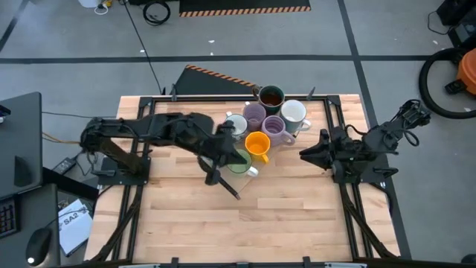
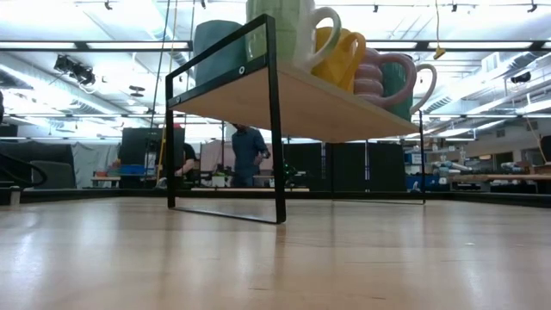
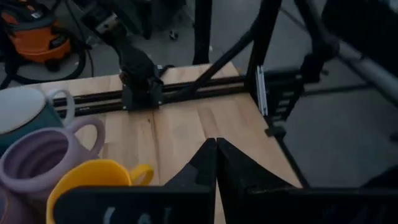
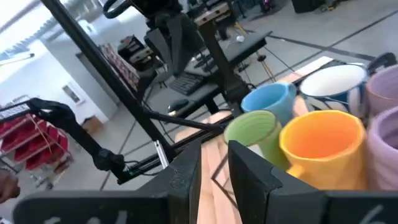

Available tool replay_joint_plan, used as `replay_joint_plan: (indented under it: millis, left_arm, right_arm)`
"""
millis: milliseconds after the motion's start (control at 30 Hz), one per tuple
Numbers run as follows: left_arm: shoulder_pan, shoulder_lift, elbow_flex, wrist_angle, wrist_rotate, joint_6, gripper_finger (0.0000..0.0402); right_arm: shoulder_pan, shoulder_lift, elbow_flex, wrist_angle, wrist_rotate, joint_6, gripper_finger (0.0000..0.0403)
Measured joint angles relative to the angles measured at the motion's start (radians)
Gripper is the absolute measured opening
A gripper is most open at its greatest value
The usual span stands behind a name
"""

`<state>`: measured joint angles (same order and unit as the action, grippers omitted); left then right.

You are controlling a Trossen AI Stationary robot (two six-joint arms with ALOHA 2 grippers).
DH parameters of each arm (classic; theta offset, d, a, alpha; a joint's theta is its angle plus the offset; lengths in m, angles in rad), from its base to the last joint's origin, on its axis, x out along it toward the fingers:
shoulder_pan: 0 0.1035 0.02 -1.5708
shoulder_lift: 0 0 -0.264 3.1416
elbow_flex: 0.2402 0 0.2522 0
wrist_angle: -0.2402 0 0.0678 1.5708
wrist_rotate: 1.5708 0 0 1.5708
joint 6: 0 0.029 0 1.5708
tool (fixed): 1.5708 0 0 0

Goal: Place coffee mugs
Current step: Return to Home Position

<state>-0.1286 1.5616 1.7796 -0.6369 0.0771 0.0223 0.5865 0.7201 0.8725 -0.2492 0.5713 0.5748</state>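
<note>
The coffee mugs stand bunched on a raised wooden shelf (image 2: 301, 103) with a black frame. In the high view I see the dark mug with a brown inside (image 1: 271, 97), a white mug (image 1: 294, 112), two lilac mugs (image 1: 254, 115) (image 1: 274, 131), the orange mug (image 1: 257, 144) and the green mug (image 1: 239, 162). The blue mug (image 4: 270, 99) shows in the right wrist view. My left gripper (image 3: 216, 144) hovers beside the orange mug (image 3: 93, 180), shut, with nothing between its fingers. My right gripper (image 4: 214, 155) waits to the right of the mugs, open by a narrow gap.
The shelf's black legs (image 2: 277, 129) stand on the table's far middle. Black rails (image 1: 338, 141) run along both sides of the table. Bare wood (image 1: 253, 223) lies toward the near edge. People stand in the room behind (image 2: 248, 155).
</note>
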Motion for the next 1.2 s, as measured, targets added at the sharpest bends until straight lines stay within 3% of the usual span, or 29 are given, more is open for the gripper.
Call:
replay_joint_plan:
  millis: [567, 833, 1200]
  left_arm:
    - [0.066, -0.396, -0.655, 0.566, -0.018, -0.284, 0.0009]
    - [0.093, -0.559, -0.881, 0.682, -0.063, -0.387, 0.0009]
    - [0.092, -0.786, -1.088, 0.694, -0.182, -0.482, 0.0009]
  right_arm:
    - [-0.002, -0.297, -0.253, 0.062, 0.012, 0.006, 0.0086]
    - [-0.002, -0.414, -0.325, 0.096, 0.013, 0.007, 0.0086]
    - [-0.002, -0.534, -0.384, 0.108, 0.013, 0.007, 0.0086]
